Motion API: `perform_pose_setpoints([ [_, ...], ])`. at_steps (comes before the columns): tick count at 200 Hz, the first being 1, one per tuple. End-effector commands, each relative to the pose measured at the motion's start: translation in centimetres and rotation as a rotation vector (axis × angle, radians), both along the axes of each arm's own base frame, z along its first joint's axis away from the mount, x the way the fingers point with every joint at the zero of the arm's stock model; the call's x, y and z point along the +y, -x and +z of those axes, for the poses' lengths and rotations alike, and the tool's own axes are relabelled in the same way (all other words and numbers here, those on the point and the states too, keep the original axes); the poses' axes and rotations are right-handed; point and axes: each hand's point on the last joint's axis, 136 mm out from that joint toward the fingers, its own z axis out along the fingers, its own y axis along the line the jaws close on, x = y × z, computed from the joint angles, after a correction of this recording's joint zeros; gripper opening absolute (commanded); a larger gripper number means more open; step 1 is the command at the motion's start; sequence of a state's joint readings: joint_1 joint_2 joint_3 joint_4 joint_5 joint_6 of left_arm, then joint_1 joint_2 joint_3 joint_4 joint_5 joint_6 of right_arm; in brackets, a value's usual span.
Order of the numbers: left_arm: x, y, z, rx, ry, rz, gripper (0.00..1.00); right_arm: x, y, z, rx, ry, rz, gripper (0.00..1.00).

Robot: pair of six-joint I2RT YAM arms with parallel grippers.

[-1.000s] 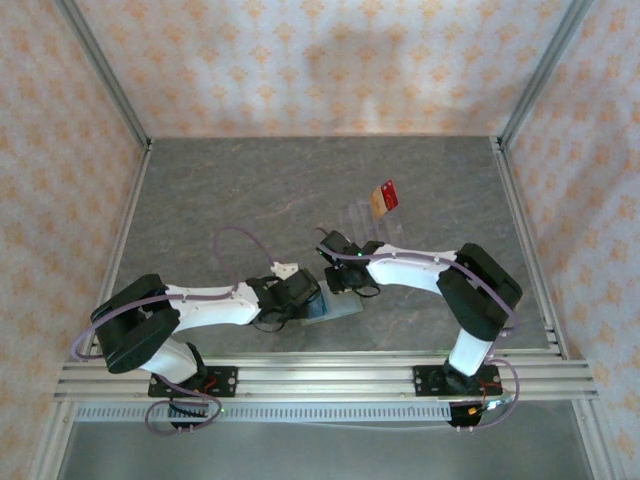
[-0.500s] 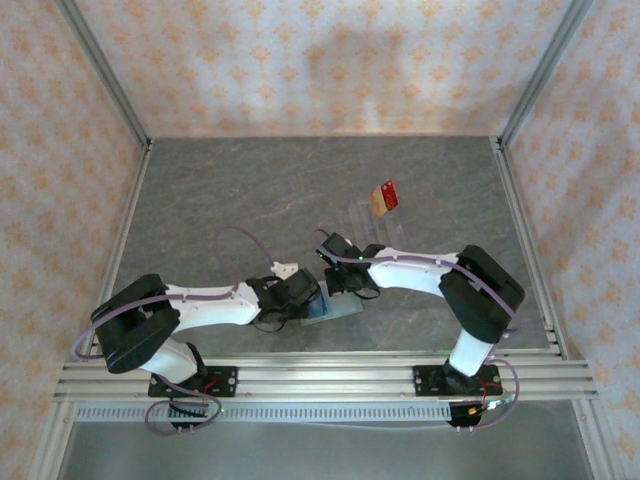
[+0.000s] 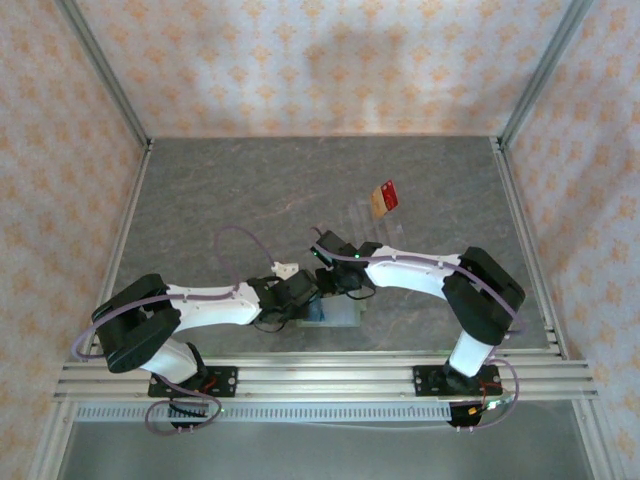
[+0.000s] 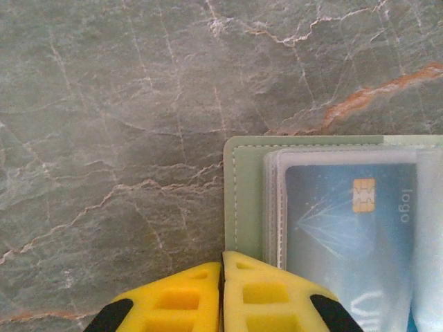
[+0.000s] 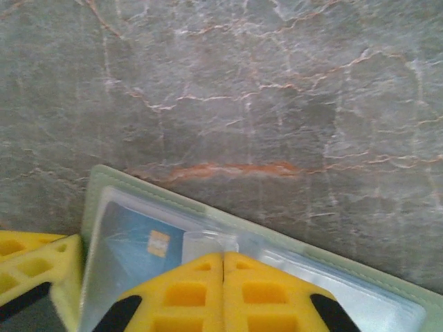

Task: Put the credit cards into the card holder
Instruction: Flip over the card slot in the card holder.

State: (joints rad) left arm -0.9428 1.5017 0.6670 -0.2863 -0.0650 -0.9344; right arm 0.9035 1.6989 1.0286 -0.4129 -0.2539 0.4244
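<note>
The grey veined counter [image 3: 230,190] carries the open wallet [image 3: 338,314] near the middle of its near edge. A clear tray [image 3: 368,222] lies farther back, right of centre.

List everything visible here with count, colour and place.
card holder: one, sage green, open on the near table
blue card: one, blue, in the holder's clear pocket
red card: one, red, standing in the clear tray
gold-orange card: one, gold-orange, beside the red card
clear tray: one, transparent, mid-table, right of centre
table: one, grey marble, under everything
walls: three, pale orange patterned, around the table
left gripper: one, yellow fingers shut, at the holder's corner
right gripper: one, yellow fingers shut, over the holder's pocket
</note>
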Motion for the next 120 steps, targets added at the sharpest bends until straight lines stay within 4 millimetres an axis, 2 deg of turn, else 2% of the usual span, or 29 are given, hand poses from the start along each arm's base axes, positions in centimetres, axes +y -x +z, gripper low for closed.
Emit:
perform_pose_setpoints([
  [1, 1.7, 1.9, -3.0, 0.091, -0.087, -0.012, 0.08, 1.9, 0.6, 0.3, 0.051, -0.084, -0.01, 0.13],
  [27, 1.7, 1.8, -2.9, 0.088, -0.088, -0.007, 0.08, 2.7, 0.8, 0.2, 0.084, -0.134, -0.041, 0.23],
  [62, 1.8, 1.8, -2.7, 0.082, -0.083, -0.004, 0.08, 3.0, 0.7, 0.5, 0.092, -0.177, -0.083, 0.29],
  [89, 1.9, 2.0, -2.4, 0.078, -0.075, 0.001, 0.08, 3.2, 1.0, 0.1, 0.114, -0.188, -0.1, 0.31],
  [120, 2.4, 1.9, -1.0, 0.046, -0.058, 0.016, 0.09, 3.3, 0.9, 0.0, 0.118, -0.203, -0.116, 0.31],
])
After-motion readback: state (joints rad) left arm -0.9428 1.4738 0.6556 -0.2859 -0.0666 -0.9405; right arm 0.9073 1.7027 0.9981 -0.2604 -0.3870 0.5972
